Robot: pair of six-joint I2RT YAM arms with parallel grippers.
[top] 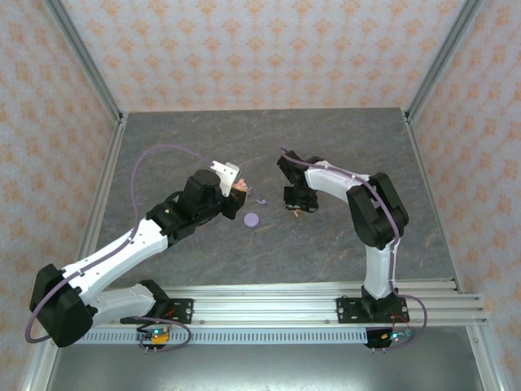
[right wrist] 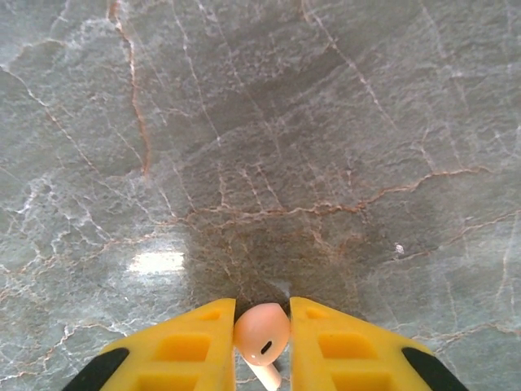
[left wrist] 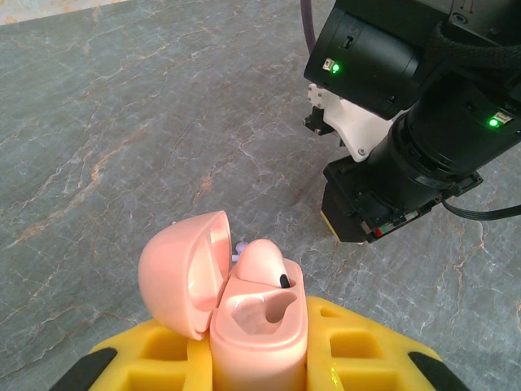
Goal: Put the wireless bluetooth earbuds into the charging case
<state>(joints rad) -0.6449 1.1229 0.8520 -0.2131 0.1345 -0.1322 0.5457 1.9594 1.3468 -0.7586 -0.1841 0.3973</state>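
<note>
LEFT: left gripper (left wrist: pixel 259 362) clamps the open charging case (left wrist: pixel 260 330), seated earbud (left wrist: pixel 259 262) in one socket | RIGHT: right gripper (right wrist: pixel 262 314) pinches the second earbud (right wrist: pixel 262 332) by its rounded head, apart from the case | RISK: your approach may twist it; a skewed stem likely jams at the free socket (left wrist: pixel 275 308).

Left arm (top: pixel 122 252) and right arm (top: pixel 370 212) wear white shells over black joints; a lilac cable (top: pixel 167 147) arcs at ten o'clock; the right gripper (right wrist: pixel 262 318) has yellow fingers (right wrist: pixel 183 350) with square pockets; green LEDs (left wrist: pixel 331 67) dot black housings.
</note>
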